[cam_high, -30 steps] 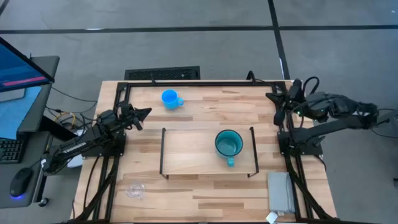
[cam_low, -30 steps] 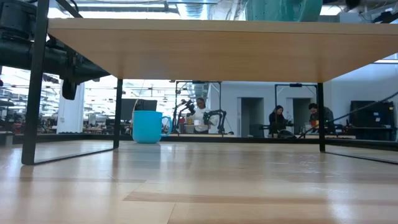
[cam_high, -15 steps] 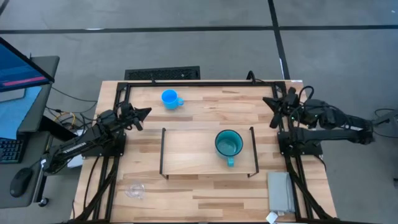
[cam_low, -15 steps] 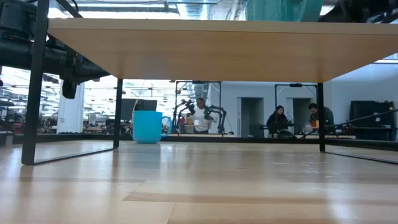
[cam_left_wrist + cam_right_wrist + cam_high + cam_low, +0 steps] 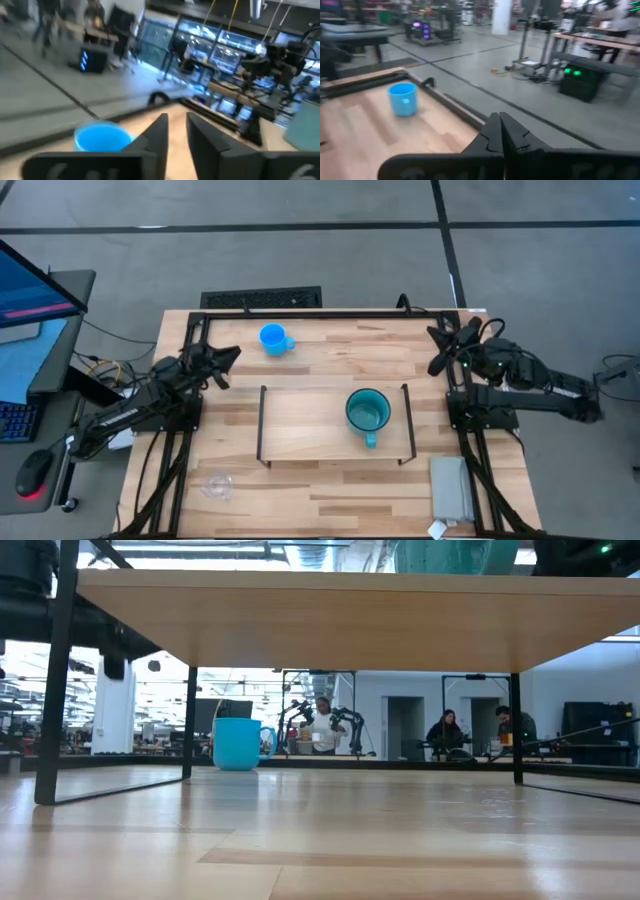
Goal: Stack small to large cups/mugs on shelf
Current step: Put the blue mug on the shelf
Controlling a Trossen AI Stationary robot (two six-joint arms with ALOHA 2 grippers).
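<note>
The teal mug [image 5: 367,412] stands upright on the right part of the light-wood shelf [image 5: 300,425], its handle toward the near edge. The bright blue mug [image 5: 272,338] stands on the table at the far left, also in the low view [image 5: 237,744]. The clear glass cup [image 5: 217,486] sits on the table near the front left corner. My left gripper [image 5: 230,360] hovers at the table's left edge, slightly open and empty, facing the blue mug [image 5: 100,137]. My right gripper [image 5: 440,348] is shut and empty at the table's right edge.
A grey flat block [image 5: 450,485] lies at the front right. Black frame rails [image 5: 330,313] run along the table's far edge and sides. The shelf's black wire uprights [image 5: 262,425] stand at its two ends. People sit in the room beyond [image 5: 445,730].
My right arm has folded down, and its gripper has come lower near the table's right far corner. My left gripper has shifted a little toward the far edge. The mugs and the cup have stayed put.
</note>
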